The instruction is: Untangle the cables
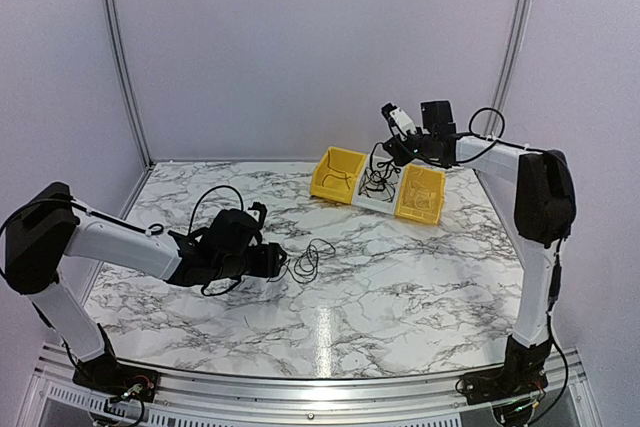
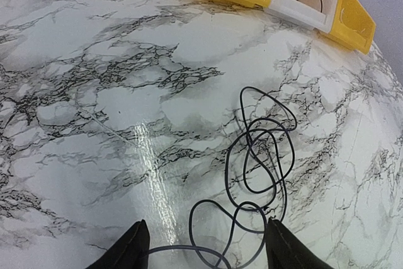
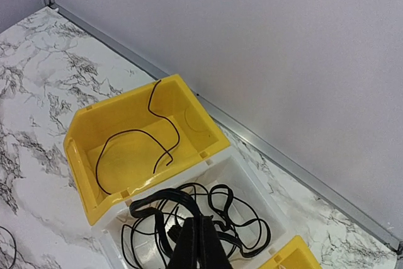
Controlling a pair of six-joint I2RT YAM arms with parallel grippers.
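Along the near edge, an aluminium rail (image 1: 300, 392) borders the marble-patterned table (image 2: 94, 124). Low over it, the left end effector (image 2: 204, 244) stands released, with a loose looped cable (image 2: 255, 155) lying between and ahead of its fingers. Farther back, a white bin (image 3: 236, 168) holds the cable tangle (image 3: 233, 218). The right end effector (image 3: 200, 222) hangs clenched above it; I cannot tell whether it pinches anything. A yellow bin (image 3: 189, 108) alongside holds two strands (image 3: 135, 133). Pale lilac walls (image 1: 300, 47) stand behind.

Bright, even overhead light. Vertical glare streak on glossy marble table (image 1: 322, 332), repeated in left wrist view. Shadows soft, faint. Thin cables (image 2: 259, 155) crisp in wrist views; top view softer.
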